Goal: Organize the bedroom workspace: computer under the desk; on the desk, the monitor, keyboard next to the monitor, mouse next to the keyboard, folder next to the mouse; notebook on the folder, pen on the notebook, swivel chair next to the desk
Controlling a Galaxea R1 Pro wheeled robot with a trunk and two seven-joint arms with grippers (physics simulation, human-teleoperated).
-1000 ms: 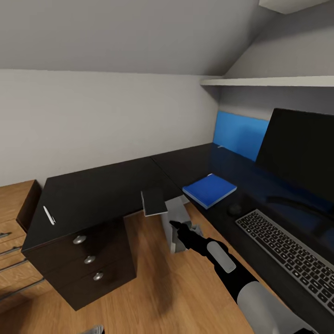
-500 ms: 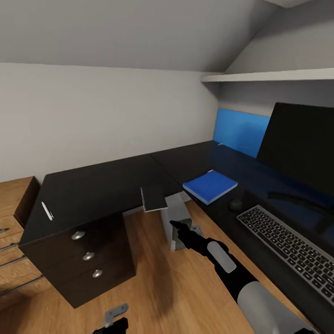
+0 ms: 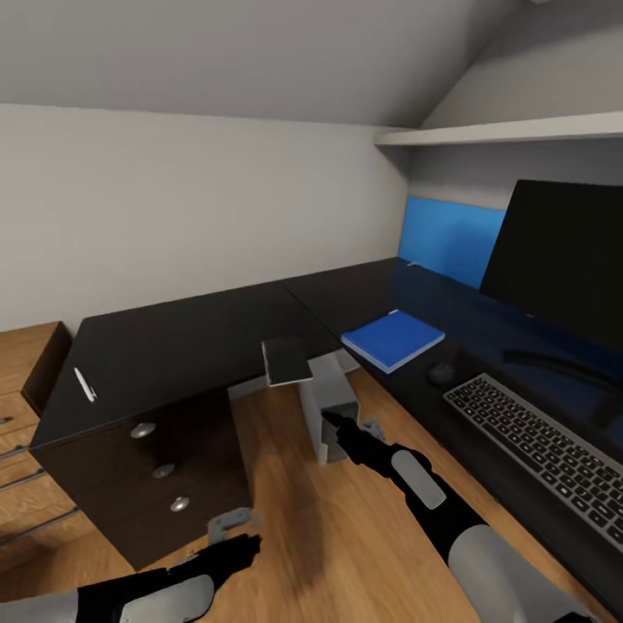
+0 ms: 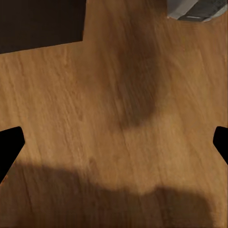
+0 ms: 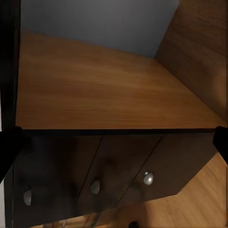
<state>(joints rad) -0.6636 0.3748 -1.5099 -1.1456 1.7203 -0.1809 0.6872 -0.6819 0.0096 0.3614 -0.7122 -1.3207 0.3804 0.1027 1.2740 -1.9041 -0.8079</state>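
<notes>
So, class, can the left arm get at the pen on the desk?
Probably yes: the pen lies alone on the desk top; the left gripper, open, hangs low beside the drawers and must rise and reach forward and left over the desk.

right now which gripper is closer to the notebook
Right. The right gripper sits just below the notebook, by the computer. The left gripper hangs low over the floor, farther away.
</notes>
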